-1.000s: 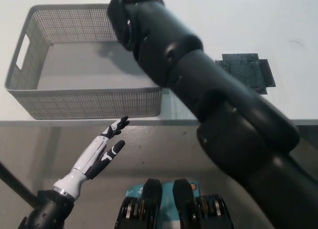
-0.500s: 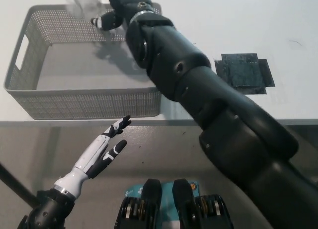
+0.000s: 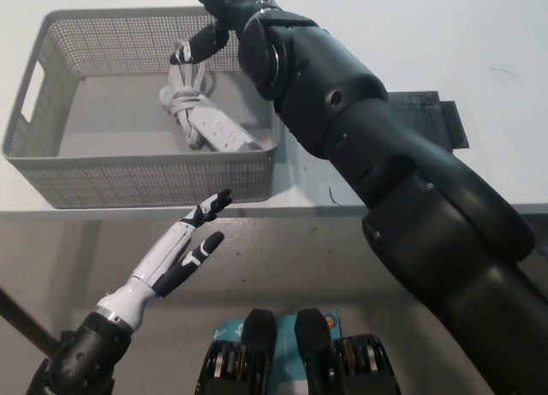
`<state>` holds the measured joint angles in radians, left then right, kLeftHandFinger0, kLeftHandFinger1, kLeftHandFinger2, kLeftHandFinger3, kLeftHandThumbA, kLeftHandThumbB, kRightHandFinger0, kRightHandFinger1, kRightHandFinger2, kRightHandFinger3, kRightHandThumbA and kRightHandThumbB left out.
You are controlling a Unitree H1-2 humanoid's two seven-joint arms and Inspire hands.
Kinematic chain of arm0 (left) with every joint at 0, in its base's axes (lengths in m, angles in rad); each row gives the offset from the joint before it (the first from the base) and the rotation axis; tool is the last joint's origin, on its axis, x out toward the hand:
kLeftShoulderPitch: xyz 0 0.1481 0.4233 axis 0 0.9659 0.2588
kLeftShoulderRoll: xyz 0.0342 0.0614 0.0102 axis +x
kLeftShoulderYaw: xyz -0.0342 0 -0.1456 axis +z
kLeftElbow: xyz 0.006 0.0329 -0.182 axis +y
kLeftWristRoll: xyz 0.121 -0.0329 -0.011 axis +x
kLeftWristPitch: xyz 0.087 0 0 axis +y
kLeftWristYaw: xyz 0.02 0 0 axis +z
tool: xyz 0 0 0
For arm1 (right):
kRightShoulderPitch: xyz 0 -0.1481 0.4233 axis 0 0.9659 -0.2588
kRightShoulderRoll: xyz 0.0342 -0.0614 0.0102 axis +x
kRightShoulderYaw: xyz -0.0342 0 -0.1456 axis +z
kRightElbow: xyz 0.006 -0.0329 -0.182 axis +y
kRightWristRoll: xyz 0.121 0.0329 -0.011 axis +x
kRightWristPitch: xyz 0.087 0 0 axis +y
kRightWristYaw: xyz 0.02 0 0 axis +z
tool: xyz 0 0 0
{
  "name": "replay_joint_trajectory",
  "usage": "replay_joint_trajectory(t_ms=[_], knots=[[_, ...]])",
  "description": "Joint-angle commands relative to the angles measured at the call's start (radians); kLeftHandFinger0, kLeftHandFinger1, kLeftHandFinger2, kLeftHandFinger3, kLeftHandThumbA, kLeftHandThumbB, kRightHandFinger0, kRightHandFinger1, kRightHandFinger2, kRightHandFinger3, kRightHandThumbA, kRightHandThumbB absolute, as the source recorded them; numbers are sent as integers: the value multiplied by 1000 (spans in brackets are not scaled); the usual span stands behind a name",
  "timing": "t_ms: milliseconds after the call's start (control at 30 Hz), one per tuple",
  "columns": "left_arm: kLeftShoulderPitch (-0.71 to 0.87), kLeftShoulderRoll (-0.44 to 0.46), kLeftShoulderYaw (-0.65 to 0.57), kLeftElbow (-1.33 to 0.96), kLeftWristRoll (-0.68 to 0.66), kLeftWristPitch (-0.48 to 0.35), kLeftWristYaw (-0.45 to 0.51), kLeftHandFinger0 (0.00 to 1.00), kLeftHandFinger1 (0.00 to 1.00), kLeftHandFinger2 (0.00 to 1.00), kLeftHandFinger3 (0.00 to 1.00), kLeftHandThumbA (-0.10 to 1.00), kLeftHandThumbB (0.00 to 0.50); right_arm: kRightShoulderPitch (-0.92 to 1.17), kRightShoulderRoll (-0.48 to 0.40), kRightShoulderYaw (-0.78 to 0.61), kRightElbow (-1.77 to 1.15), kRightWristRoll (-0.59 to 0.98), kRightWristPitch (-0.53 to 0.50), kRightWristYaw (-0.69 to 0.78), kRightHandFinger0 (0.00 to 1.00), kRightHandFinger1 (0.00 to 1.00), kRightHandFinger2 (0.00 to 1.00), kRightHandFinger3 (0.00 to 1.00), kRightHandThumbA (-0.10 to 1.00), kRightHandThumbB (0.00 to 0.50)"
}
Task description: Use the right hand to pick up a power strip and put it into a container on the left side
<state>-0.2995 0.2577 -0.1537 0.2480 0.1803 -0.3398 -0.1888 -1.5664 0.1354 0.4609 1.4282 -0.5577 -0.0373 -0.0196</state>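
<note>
On your screen, the white desk (image 3: 445, 35) filled the upper part of the head view, its front edge running across just below the basket. Your black right arm (image 3: 385, 164) was the largest thing on it, coming in from the bottom right and reaching diagonally up to the top of the picture. The grey mesh basket (image 3: 51, 168) sat on the left part of the desk, its long side parallel to the desk's front edge, with a cut-out handle in its left wall. A dark flat mat (image 3: 445, 125) lay on the desk to the right of the arm, partly hidden behind it.

Inside the basket, towards its right half, you could see the white power strip (image 3: 218, 131) resting on the floor. Its long axis ran diagonally, one end pointing to the basket's near right corner and the other up-left, where its coiled white cable (image 3: 184, 91) was bunched against it.

Your right robot hand (image 3: 210, 18) was over the basket's far right rim, fingers loose and apart, gripping nothing; one dark finger hung just above the cable. Your white left robot hand (image 3: 184, 249) rested below the desk edge, fingers spread, empty.
</note>
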Motion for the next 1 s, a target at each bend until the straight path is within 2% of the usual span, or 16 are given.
replay_joint_trajectory(t_ms=[0,100,133,200,233,267,300,333,367,533,567,600,700,767,900,967], knots=[[-28,16,5,-5,-6,-11,-10,1000,1000,1000,1000,1000,232,-155,-55,-50,-63,62,-106,2,1000,1000,1000,1000,1000,486],[-32,20,7,-7,0,-16,-8,1000,1000,1000,1000,1000,224,-187,-141,-106,-124,103,-182,-4,1000,1000,1000,1000,1000,477],[-33,21,8,-8,-2,-18,-9,1000,1000,1000,1000,1000,238,-181,-184,-145,-189,135,-174,36,1000,1000,1000,1000,1000,438],[-32,22,9,-7,-11,-24,-12,1000,1000,1000,1000,1000,241,-149,-234,-168,-307,138,-150,71,1000,1000,1000,1000,1000,413],[-33,19,11,-4,-15,-29,-12,1000,1000,1000,1000,1000,240,-99,-286,-187,-433,151,-178,95,1000,1000,1000,1000,1000,347],[-33,18,10,1,-15,-36,-10,1000,1000,1000,1000,1000,234,-62,-323,-198,-527,156,-175,114,1000,1000,1000,1000,1000,338],[-33,18,9,7,-15,-44,-9,1000,1000,1000,1000,1000,232,-9,-368,-212,-666,157,-105,153,1000,1000,1000,1000,1000,341],[-33,18,8,7,-11,-40,-9,1000,1000,1000,1000,1000,240,40,-410,-231,-787,171,-59,188,1000,1000,1000,1000,1000,367],[-34,18,8,8,-8,-37,-9,1000,1000,1000,1000,1000,240,80,-446,-250,-864,184,-61,197,1000,1000,1000,1000,1000,352],[-33,17,7,-14,1,-19,-10,1000,1000,1000,1000,1000,252,304,-579,-356,-1226,289,-13,254,1000,1000,1000,1000,1000,385],[-36,15,7,-12,3,-21,-6,1000,1000,1000,1000,1000,253,378,-602,-376,-1325,303,1,260,1000,1000,1000,1000,1000,347],[-41,11,9,-7,-2,-25,-4,1000,1000,1000,1000,1000,253,444,-615,-389,-1414,301,17,258,1000,1000,1000,1000,1000,360],[-37,5,12,-10,-17,-30,-6,1000,1000,1000,1000,1000,253,618,-626,-414,-1582,337,-47,225,1000,1000,1000,1000,1000,351],[-30,2,11,-23,-25,-35,-8,1000,1000,1000,1000,1000,256,759,-618,-430,-1741,356,-9,220,1000,1000,1000,1000,1000,378],[5,-15,13,-79,-40,-35,-2,1000,1000,1000,1000,1000,284,1072,-539,-382,-1884,350,-232,83,1000,1000,1000,1000,1000,323],[17,-19,13,-100,-39,-36,2,1000,1000,1000,1000,1000,290,1186,-500,-336,-1921,325,-266,56,1000,1000,1000,1000,1000,345]])
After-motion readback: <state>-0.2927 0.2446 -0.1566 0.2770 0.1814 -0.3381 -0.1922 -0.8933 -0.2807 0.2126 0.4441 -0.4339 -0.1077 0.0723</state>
